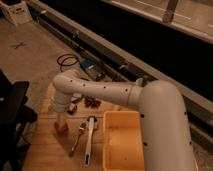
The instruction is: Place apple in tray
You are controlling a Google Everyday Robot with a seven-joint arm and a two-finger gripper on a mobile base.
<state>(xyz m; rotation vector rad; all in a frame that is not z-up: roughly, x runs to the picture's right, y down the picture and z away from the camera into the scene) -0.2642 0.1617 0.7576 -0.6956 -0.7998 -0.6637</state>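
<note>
While the fingers are held apart over the small orange-red rounded apple [61, 126], no grip can be made out. The gripper [60, 118] is poised directly above it. The apple is seen resting on the wooden slatted table [45, 150], apart from the large rectangular yellow plastic tray [123, 114]. Grasping, carrying and release are judged still to be done.

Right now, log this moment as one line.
phase: reaching | gripper: open, low at apple | apple: on table, left of tray | tray: no apple inside

Hand [61, 119] just above apple [61, 128]; spoon [77, 139] and long white tool [89, 142] lying between it and tray [107, 146]
</note>
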